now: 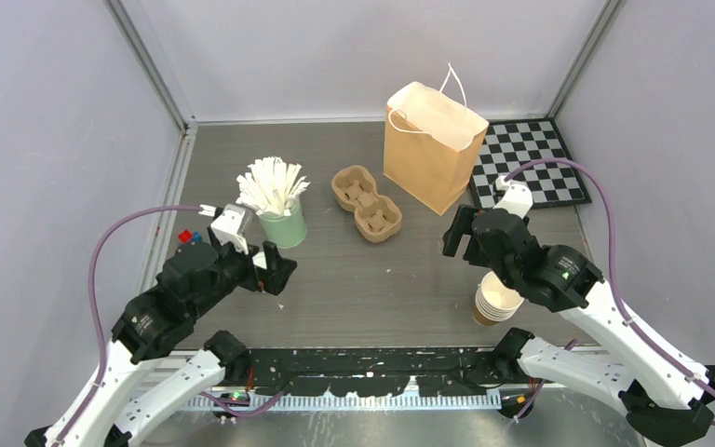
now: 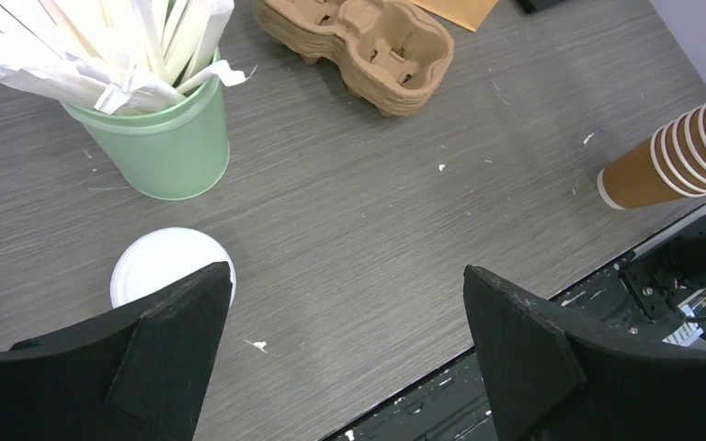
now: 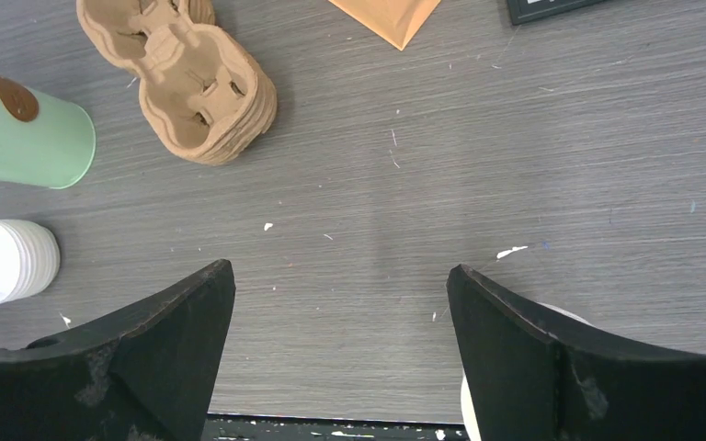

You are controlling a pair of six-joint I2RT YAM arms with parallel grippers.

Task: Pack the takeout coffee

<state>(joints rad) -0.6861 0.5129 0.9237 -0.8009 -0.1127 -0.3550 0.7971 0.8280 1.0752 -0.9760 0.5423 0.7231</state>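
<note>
The left gripper (image 2: 342, 280) hangs above the table (image 1: 382, 279) with its jaws spread wide and nothing between them. Just below its left finger, in the left wrist view, sits a stack of white lids (image 2: 165, 262). Beyond the lids stands a green cup (image 2: 170, 138) stuffed with paper-wrapped straws (image 2: 101, 46).

The right gripper (image 3: 338, 271) also hovers with its jaws wide apart and empty, over bare tabletop. A stack of brown paper cups (image 1: 498, 300) stands at the near right edge, partly under the right arm.

Between the two arms and farther back lies a brown pulp cup carrier (image 1: 366, 202). Behind it stands an open brown paper bag (image 1: 428, 149), with a checkerboard (image 1: 526, 163) flat at the back right, partly behind the bag.

No single lidded coffee cup can be made out in any view, so I cannot tell where it is.
</note>
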